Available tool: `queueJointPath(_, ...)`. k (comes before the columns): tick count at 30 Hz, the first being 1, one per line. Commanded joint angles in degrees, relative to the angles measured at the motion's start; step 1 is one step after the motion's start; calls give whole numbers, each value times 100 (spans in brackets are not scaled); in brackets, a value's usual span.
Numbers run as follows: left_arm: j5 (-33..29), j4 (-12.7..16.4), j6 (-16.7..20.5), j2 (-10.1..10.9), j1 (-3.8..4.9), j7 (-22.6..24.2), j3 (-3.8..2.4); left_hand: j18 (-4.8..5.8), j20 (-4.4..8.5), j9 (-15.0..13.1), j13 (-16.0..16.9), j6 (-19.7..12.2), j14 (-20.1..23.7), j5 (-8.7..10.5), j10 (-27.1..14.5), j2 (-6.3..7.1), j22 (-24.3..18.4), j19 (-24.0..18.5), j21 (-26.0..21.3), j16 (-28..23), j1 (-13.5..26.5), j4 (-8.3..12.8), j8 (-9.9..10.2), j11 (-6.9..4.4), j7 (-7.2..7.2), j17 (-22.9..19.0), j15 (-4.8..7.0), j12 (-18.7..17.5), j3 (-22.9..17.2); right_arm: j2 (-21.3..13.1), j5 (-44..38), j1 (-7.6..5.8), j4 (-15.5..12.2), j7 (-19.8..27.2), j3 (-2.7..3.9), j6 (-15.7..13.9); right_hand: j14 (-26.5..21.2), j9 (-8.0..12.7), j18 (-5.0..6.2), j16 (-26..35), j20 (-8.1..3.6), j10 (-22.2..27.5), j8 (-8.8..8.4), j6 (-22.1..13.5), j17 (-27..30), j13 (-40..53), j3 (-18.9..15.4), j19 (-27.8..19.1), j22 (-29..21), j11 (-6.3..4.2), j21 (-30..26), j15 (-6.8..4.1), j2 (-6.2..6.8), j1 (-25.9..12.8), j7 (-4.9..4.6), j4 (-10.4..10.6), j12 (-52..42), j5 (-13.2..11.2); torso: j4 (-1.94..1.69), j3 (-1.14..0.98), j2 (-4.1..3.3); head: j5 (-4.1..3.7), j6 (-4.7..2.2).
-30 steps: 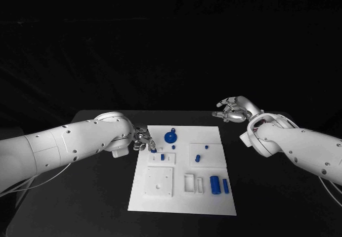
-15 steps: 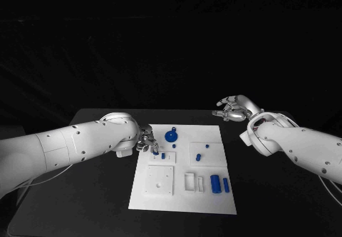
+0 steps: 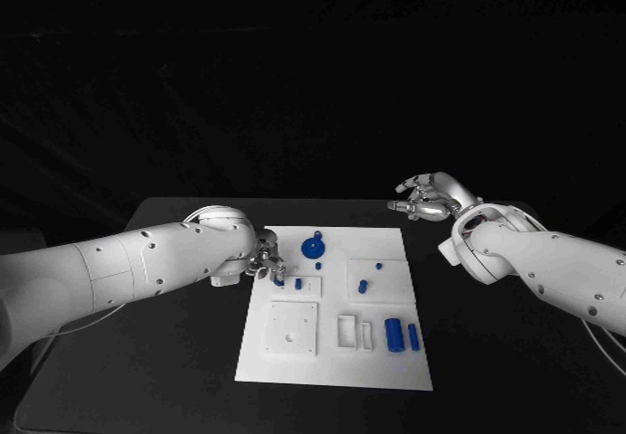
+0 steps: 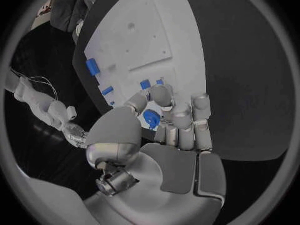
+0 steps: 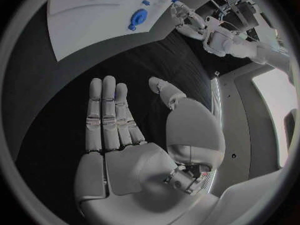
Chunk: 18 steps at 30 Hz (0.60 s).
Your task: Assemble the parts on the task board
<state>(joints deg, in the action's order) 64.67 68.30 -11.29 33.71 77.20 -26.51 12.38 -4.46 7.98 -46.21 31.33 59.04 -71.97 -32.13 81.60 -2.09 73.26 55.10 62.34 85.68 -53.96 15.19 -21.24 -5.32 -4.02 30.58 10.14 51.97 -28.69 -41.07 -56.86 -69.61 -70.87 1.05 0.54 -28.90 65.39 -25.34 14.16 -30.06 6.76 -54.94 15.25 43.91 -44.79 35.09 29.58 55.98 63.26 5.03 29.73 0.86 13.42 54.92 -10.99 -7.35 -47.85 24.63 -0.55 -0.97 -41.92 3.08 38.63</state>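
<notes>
The white task board (image 3: 333,362) lies in the middle of the black table. My left hand (image 3: 265,259) hovers at the board's far left edge with its fingers curled in. Thumb and fingertips pinch a small blue part (image 4: 150,119), which also shows just under the fingers as a blue part (image 3: 278,280) above a small white plate. A blue peg (image 3: 298,284) stands next to it. A blue disc (image 3: 313,248) sits just to the hand's right. My right hand (image 3: 428,201) hangs open, fingers straight, above the table's far right, off the board.
Two blue cylinders (image 3: 395,339) lie near the board's front right. A white square plate (image 3: 294,330) sits at the front left. Small blue pegs (image 3: 362,289) stand on a raised plate mid-board. Black table surrounds the board on all sides.
My left arm has swung a little further in toward the board. The hand with its blue part has shifted slightly at the left edge. The right hand has stayed still.
</notes>
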Motion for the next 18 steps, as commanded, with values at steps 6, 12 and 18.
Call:
queueJointPath(6,109,-58,-133,-50,-19,51,23,55,695,-85,-9,314,-41,-607,25,-51,8,34,30,22,-26,163,0,3,289,8,106,27,-195,7,-9,3,-8,63,1,31,23,10,84,23,-3,152,20,45,-9,-9,-23,-1,10,-21,-41,-5,-42,-20,-12,-13,-36,31,-1,1,2,-4,19)
queueJointPath(12,109,-90,-141,-84,-37,76,26,55,695,-88,-11,313,-40,-607,24,-51,9,35,30,22,-26,163,3,3,289,8,106,29,-197,13,-9,3,-7,64,1,34,24,10,84,25,-3,152,20,45,-11,-11,-22,0,11,-21,-42,-5,-43,-20,-12,-13,-37,31,-4,-2,3,-5,23)
queueJointPath(18,110,-124,-131,-120,-69,100,27,55,695,-93,-15,312,-40,-605,22,-52,9,36,29,21,-24,161,6,3,289,8,107,33,-198,14,-9,3,-3,65,1,35,25,11,84,28,-2,152,21,45,-14,-13,-23,0,11,-21,-43,-5,-43,-21,-13,-12,-38,30,2,-1,3,-3,25)
